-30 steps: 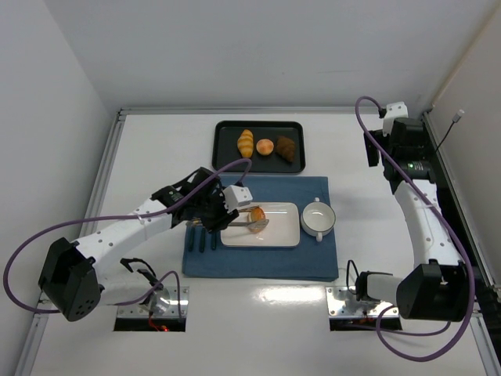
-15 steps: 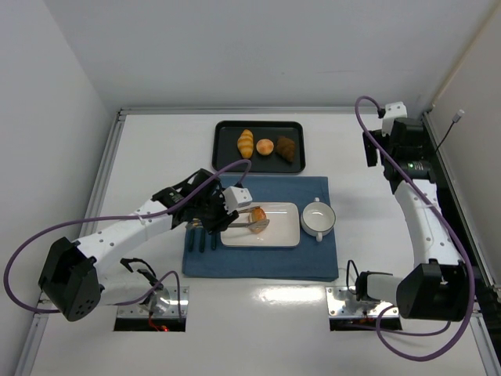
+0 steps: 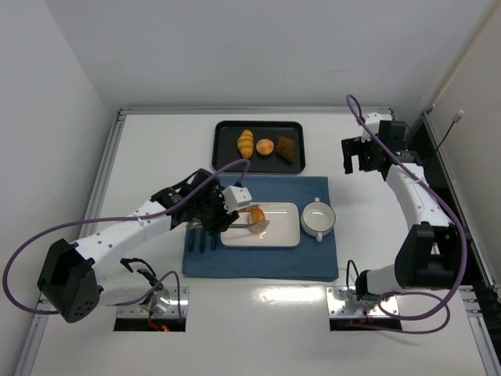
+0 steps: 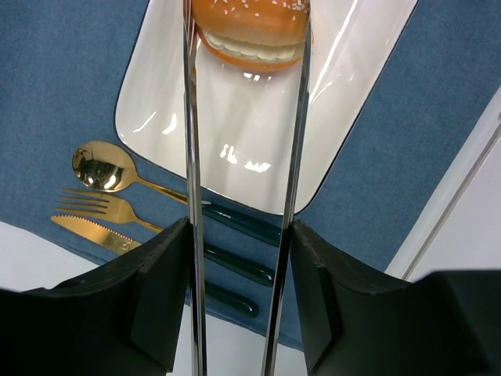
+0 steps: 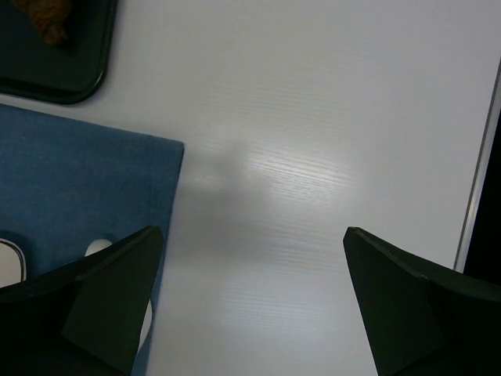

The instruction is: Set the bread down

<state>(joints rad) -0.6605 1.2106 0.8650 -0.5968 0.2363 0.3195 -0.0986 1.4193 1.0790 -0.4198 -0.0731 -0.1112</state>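
Observation:
The bread (image 3: 257, 214), a small golden-brown bun with seeds, is pinched between the tips of metal tongs (image 3: 244, 219) just over the left part of the white rectangular plate (image 3: 283, 232). My left gripper (image 3: 227, 210) is shut on the tongs. In the left wrist view the tongs' arms (image 4: 192, 196) run up between my left gripper's (image 4: 239, 235) jaws to the bread (image 4: 249, 31) above the plate (image 4: 235, 149). My right gripper (image 3: 358, 157) is open and empty over bare table right of the tray; it also shows in the right wrist view (image 5: 250, 258).
A black tray (image 3: 227, 149) at the back holds a yellow ridged roll (image 3: 246, 142), a round bun (image 3: 265, 147) and a dark pastry (image 3: 286, 148). A white cup (image 3: 318, 218) stands right of the plate on the blue mat (image 3: 266, 262). Cutlery (image 4: 98, 168) lies left of the plate.
My right arm has swung in from the far right edge towards the left and now hangs over the table beside the tray. The left gripper, tongs and bread have barely moved.

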